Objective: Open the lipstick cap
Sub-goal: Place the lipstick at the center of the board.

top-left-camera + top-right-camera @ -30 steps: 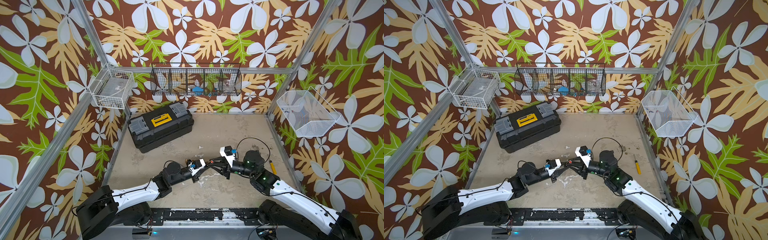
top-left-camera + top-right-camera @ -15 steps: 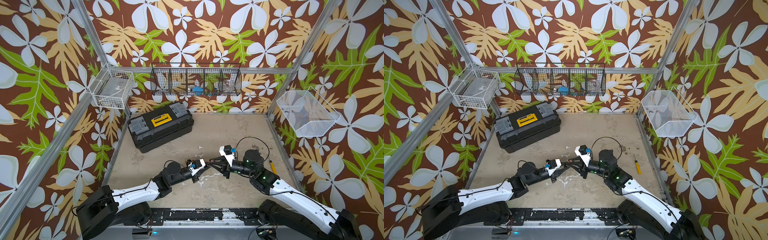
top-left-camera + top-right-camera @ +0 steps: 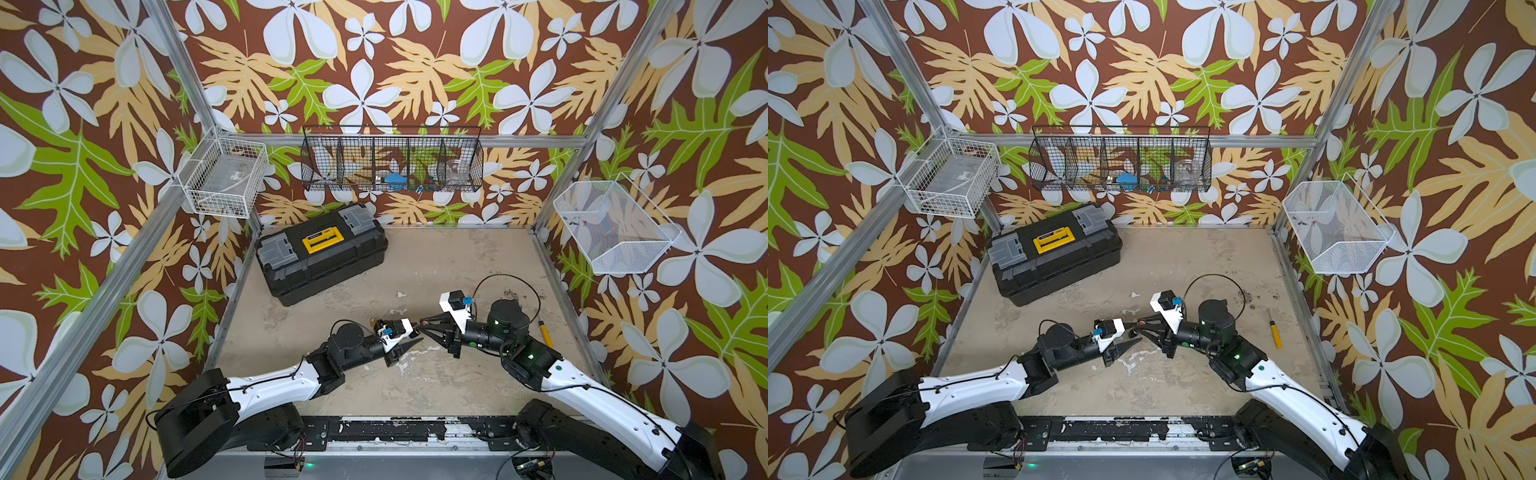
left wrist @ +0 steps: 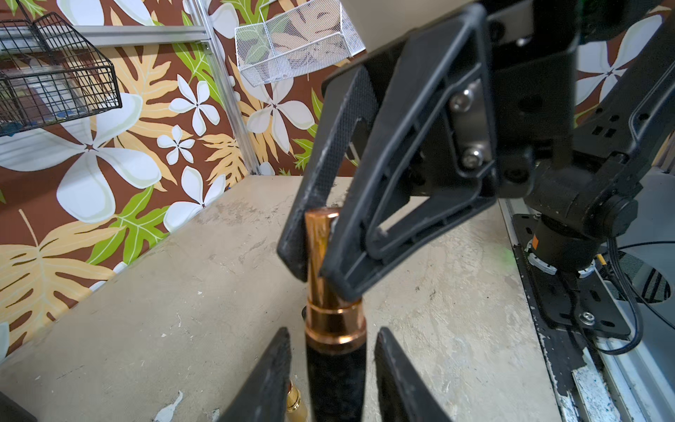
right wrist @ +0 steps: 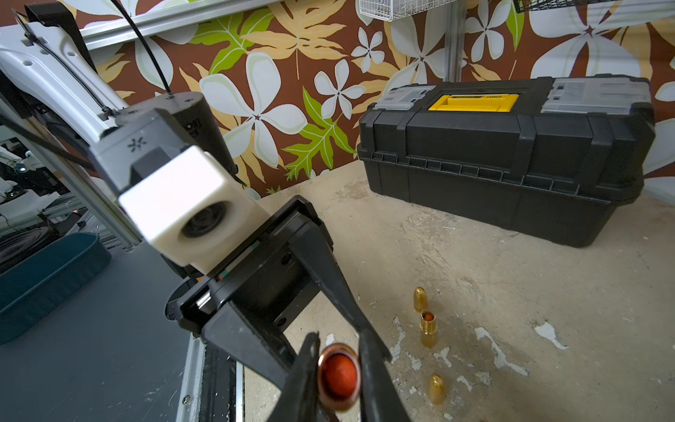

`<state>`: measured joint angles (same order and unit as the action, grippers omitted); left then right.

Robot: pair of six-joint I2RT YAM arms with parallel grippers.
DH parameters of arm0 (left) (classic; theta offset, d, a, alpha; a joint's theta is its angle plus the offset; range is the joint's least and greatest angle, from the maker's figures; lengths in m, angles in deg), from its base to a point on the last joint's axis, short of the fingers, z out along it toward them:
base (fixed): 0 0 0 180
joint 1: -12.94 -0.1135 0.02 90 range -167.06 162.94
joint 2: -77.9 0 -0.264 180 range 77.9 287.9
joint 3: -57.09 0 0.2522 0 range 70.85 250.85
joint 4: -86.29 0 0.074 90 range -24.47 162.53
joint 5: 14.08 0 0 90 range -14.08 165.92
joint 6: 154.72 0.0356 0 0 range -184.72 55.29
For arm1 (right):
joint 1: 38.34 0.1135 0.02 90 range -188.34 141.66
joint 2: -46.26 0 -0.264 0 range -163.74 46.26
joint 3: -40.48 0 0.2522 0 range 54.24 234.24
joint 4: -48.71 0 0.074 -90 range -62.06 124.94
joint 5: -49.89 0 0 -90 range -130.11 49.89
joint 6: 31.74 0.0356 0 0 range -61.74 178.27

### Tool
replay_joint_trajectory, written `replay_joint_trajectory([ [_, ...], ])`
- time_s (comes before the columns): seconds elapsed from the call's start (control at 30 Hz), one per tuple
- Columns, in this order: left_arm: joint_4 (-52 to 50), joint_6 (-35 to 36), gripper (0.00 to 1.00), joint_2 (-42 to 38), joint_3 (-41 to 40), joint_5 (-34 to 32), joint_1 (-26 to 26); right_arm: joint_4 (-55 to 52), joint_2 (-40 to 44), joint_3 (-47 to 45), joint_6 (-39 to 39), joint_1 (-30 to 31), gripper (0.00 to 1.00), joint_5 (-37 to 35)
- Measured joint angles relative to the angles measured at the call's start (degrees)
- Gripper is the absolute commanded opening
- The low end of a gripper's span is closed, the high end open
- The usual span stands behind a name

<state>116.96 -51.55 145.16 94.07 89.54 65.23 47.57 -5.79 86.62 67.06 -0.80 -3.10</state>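
Lipstick [image 4: 334, 321] — pinched in right gripper [image 4: 316, 272] — left gripper [image 4: 331, 334] spread around it

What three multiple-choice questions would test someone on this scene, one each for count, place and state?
1. How many wire baskets hang here? A one, B three, C five.
2. Where is the toolbox? A on the table, B inside a basket, C held aloft.
3. The right gripper is: A open, B shut on the lipstick, C out of view.
B: two white, one black. A: it rests on the table. B: the lipstick is clamped in it.
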Motion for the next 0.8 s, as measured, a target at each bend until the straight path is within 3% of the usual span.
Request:
replay_joint_trajectory([
  [0.37,-0.5,-0.3,0.54,-0.5,0.0,0.2,0.0,-2.0,1.9,-1.6,-1.6,0.0,0.22,-3.3],
  [0.8,-5.6,-3.9,0.60,-12.5,-6.0,-2.3,0.0,-3.2,3.5,-7.5,-1.2,0.0,0.22,-11.4],
])
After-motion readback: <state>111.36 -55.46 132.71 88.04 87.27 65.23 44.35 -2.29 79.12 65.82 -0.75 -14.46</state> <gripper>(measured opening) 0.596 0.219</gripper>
